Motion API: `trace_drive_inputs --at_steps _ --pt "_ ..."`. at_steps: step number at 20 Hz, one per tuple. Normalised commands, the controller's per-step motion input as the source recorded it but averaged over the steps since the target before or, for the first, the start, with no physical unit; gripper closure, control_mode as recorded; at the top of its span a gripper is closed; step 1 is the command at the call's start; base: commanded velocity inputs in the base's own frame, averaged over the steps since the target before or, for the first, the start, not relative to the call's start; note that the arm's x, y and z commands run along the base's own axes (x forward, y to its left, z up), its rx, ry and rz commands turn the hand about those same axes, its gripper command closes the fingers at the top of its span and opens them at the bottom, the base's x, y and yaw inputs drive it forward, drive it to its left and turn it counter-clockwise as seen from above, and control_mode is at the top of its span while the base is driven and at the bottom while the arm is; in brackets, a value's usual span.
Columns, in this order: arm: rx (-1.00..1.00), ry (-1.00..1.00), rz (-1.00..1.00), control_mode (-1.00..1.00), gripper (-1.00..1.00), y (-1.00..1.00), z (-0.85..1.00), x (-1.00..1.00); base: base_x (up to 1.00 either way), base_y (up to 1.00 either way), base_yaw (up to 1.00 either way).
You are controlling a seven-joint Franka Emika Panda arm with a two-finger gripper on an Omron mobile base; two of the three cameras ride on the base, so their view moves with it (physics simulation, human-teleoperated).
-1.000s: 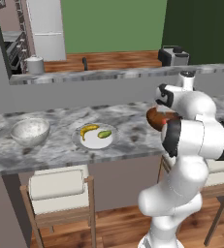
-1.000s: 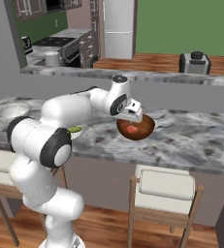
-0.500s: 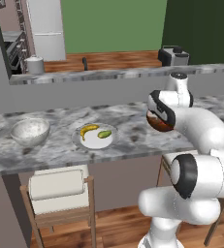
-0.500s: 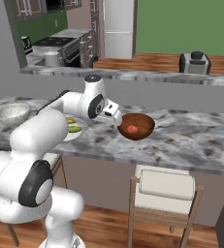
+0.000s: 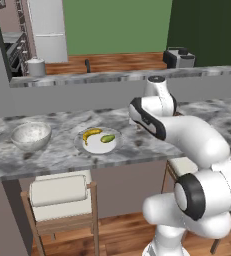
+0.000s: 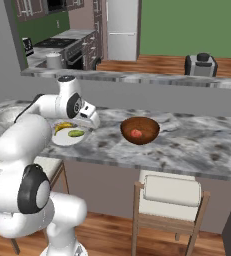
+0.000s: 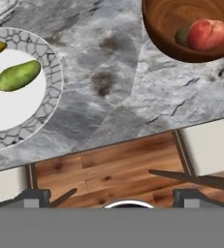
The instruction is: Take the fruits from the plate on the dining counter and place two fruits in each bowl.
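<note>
In a green-walled kitchen, over the marbled bench (image 5: 57, 155), the empty fingers (image 6: 94, 120) stand wide between the plate (image 7: 53, 82) and the dark brown bowl (image 6: 140, 131). The banana (image 5: 91, 134) and oblong green fruit (image 7: 18, 75) wait on the plate beside them; the speckled bowl (image 5: 31, 136) beyond likely comes next.

Open gripper (image 6: 93, 120) between plate (image 6: 62, 140) and brown bowl, banana (image 6: 63, 126) and green fruit (image 6: 75, 133) on plate, red fruit (image 6: 136, 133) in brown bowl (image 6: 140, 130)

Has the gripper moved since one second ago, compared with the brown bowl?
Yes. The gripper has left the brown bowl and now hangs between it and the plate.
</note>
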Motion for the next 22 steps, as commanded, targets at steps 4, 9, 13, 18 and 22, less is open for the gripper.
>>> trace_drive_inputs --at_steps 4,9,13,18,22 --pt "0.0 0.21 0.0 -1.0 -1.0 0.98 0.07 0.09 0.0 0.0 0.0" --pt "0.04 0.2 0.0 -1.0 -1.0 0.54 0.01 0.15 0.0 0.0 0.0" --pt "0.13 0.06 -0.04 -1.0 -1.0 0.0 -0.2 0.43 0.0 0.0 0.0" --pt "0.07 0.0 -0.19 -1.0 -1.0 0.14 -0.38 0.41 0.0 0.0 0.0" --pt "0.01 0.0 -0.29 -1.0 -1.0 0.14 -0.08 0.69 0.0 0.0 0.0"
